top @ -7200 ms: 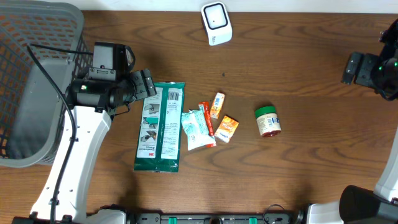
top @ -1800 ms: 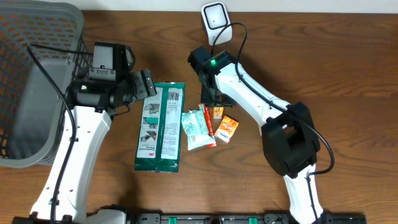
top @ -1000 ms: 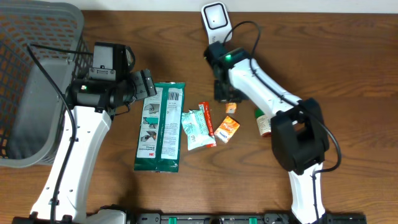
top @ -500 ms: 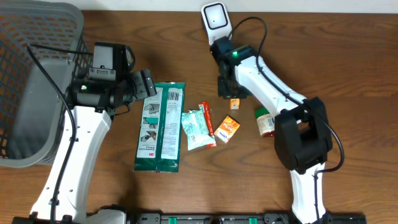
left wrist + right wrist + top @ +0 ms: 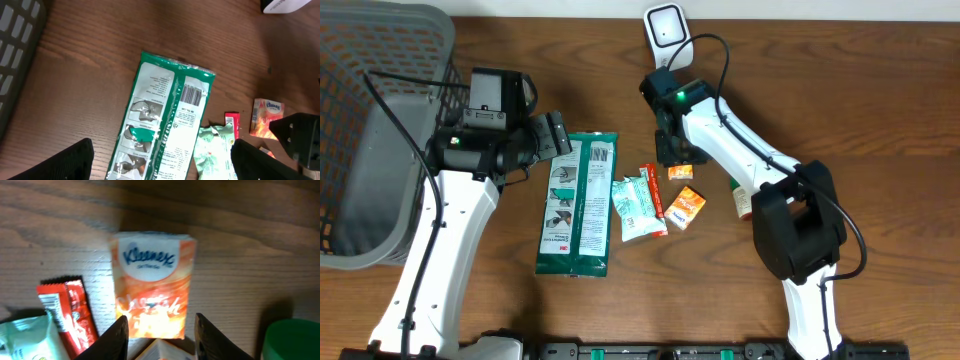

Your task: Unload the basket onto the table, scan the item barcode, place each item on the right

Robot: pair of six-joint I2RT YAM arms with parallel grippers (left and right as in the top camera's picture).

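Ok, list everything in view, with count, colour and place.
basket: 1, grey, far left
scanner: 1, white, top centre
large packet: 1, green, left of centre
crinkled packet: 1, pale green, right of large packet
bar wrapper: 1, red, beside crinkled packet
Kleenex pack: 1, orange and white, under right gripper
small pack: 1, orange, below Kleenex pack
jar: 1, green lid, right of small pack
left gripper: 1, black, open, by large packet
right gripper: 1, black, open, over Kleenex pack

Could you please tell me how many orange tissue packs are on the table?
2. One tissue pack lies under the right gripper; the other lies beside it, toward the robot's base.
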